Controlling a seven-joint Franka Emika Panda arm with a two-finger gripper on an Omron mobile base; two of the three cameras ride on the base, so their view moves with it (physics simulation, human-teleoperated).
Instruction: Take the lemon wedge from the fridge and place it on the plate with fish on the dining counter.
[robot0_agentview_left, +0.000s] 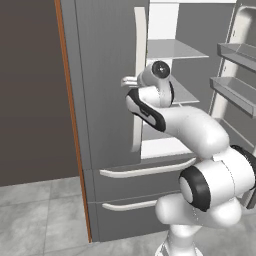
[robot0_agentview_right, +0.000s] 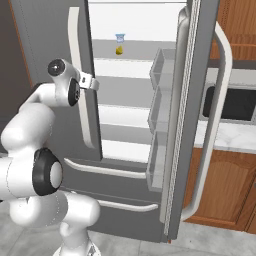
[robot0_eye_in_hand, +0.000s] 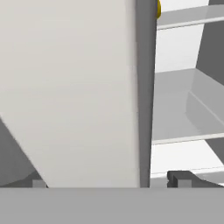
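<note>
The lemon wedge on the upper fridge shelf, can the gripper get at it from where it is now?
Probably not directly: the open gripper sits low by the shut left door's handle; the lemon wedge is higher, through the open right side.

A dark brown-grey wall (robot0_agentview_left: 30, 90) fills the left quarter of the left base view, bordered on its right by a narrow orange-brown wooden strip (robot0_agentview_left: 72, 120) running top to bottom. Pale grey floor tiles (robot0_agentview_left: 40, 215) lie along the bottom left. In the right base view, warm wooden cabinets (robot0_agentview_right: 220, 190) occupy the lower right, under a white grey-veined countertop (robot0_agentview_right: 227, 137). A dark recess (robot0_agentview_right: 235, 102) sits above it, with more wood (robot0_agentview_right: 240, 25) at upper right. Lighting is even and soft.
</note>
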